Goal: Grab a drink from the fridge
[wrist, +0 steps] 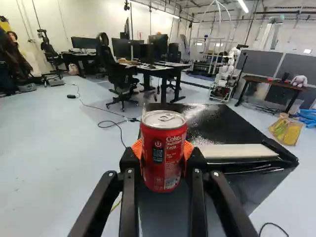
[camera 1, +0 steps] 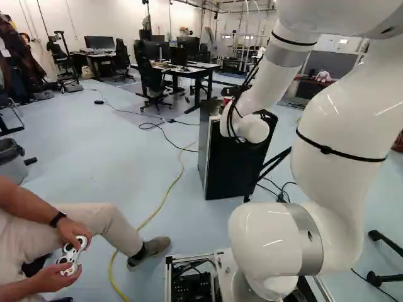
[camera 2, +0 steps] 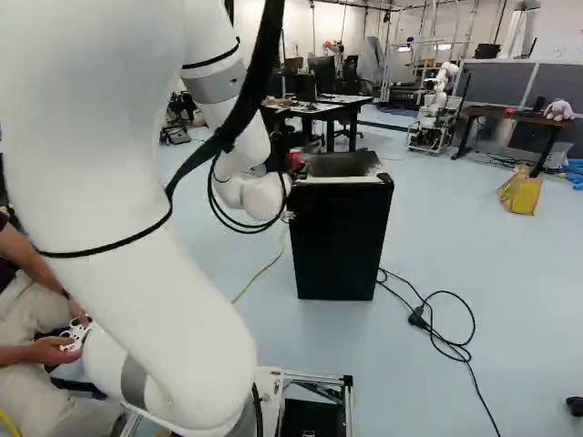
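From where I stand, the grab looks done: the claw [wrist: 162, 148] has the red can [wrist: 165, 173] pinched upright between its pads, the black fridge [camera 2: 339, 241] close by it, and perhaps only carrying away is left.

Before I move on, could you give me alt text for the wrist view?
A red drink can is held upright between the orange pads of the black gripper. Just beyond it is the glossy black top of a small fridge. Farther back are desks, office chairs and another robot.
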